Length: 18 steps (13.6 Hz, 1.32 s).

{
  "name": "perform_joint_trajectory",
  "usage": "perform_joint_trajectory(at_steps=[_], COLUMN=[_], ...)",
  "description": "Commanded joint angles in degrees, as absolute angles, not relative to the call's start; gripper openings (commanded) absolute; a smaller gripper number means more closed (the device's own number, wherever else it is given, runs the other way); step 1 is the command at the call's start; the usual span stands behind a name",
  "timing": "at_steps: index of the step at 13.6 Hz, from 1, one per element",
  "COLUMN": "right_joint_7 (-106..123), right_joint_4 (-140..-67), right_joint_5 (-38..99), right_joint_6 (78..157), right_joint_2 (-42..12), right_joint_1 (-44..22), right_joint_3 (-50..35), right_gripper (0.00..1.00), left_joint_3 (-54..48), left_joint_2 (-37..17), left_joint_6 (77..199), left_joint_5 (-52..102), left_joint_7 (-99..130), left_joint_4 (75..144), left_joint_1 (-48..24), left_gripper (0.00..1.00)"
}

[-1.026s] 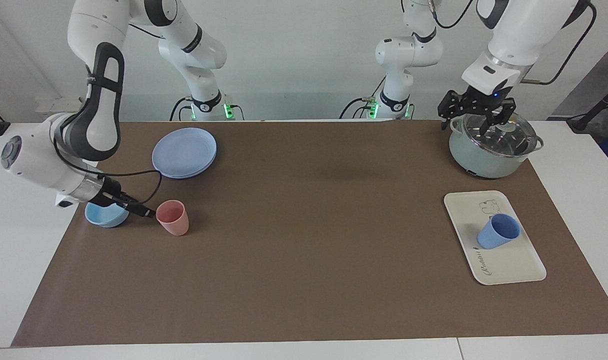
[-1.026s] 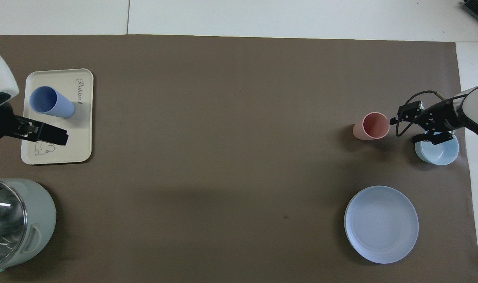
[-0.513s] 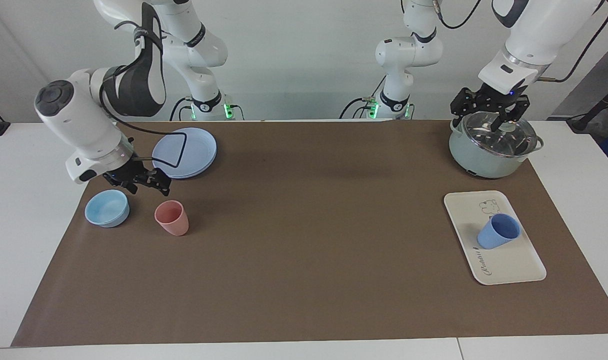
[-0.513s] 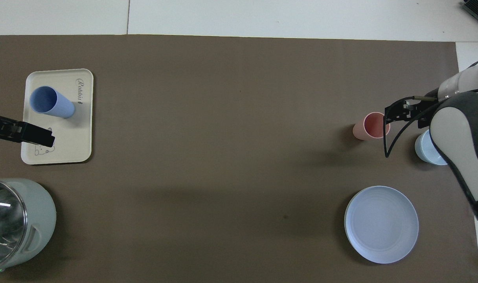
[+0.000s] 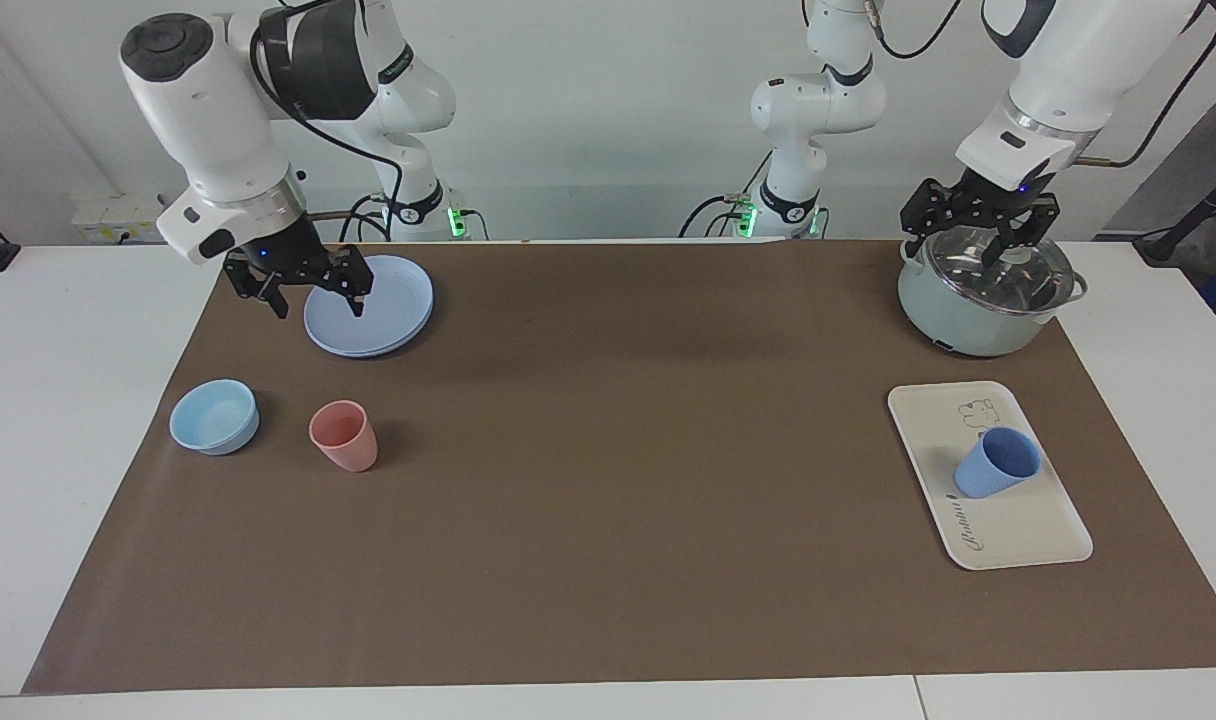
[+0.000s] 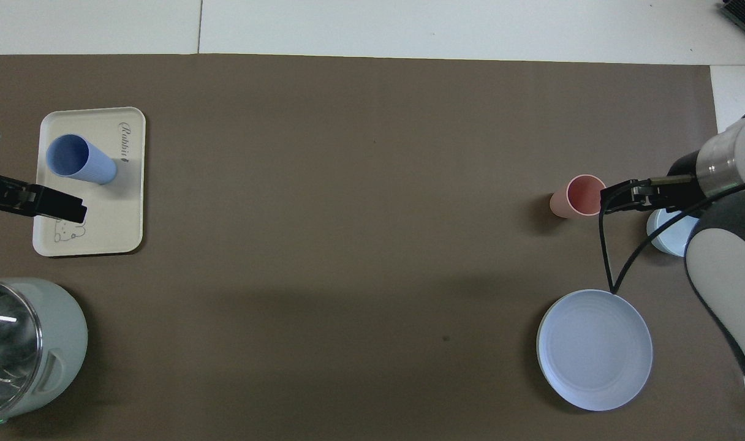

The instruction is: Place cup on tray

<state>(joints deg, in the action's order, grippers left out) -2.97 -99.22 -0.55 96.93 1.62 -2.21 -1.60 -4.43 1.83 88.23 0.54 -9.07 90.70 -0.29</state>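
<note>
— Two arms, both raised off the table. See the cup (image 5: 998, 463)?

— Yes, the blue one stands upright on the tray (image 5: 1028, 535), toward the left arm's end of the table. Nothing is touching it.

— And the left gripper (image 5: 978, 222)?

— Up near the tray's end by the lidded pot (image 5: 983, 300), which sits nearer the robots than the tray. Its fingers are spread apart, holding nothing.

— The right gripper (image 5: 313, 295)?

— It hangs high up near the pink cup, fingers apart too, empty. The pink cup (image 5: 344, 436) and a light-blue bowl (image 5: 214, 416) sit side by side farther from the robots than the blue plate.
</note>
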Motion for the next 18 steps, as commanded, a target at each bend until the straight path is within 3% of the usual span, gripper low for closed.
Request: perform_joint_trajectory(at_steps=[1, 7, 18], right_joint_7=[-1.8, -1.8, -1.5], right_joint_4=[-97.1, -91.5, -92.4], right_joint_5=[-2.3, -2.5, -1.3], right_joint_6=[94.3, 88.3, 86.0], right_joint_2=[2.0, 0.1, 1.1], right_joint_1=[-2.5, -2.5, -1.7], right_joint_3=[-1.8, -1.8, -1.1], right_gripper=[0.99, 1.0, 1.0], left_joint_3=[-4.6, -4.6, -4.5], left_joint_2=[3.6, 3.7, 3.6], left_joint_6=[90.7, 90.4, 90.4], left_joint_5=[0.4, 0.4, 0.4], left_joint_7=[-7.3, -7.0, -7.0], left_joint_4=[93.5, 93.5, 93.5], left_joint_1=[0.1, -0.4, 1.7], left_gripper=[1.0, 1.0, 1.0])
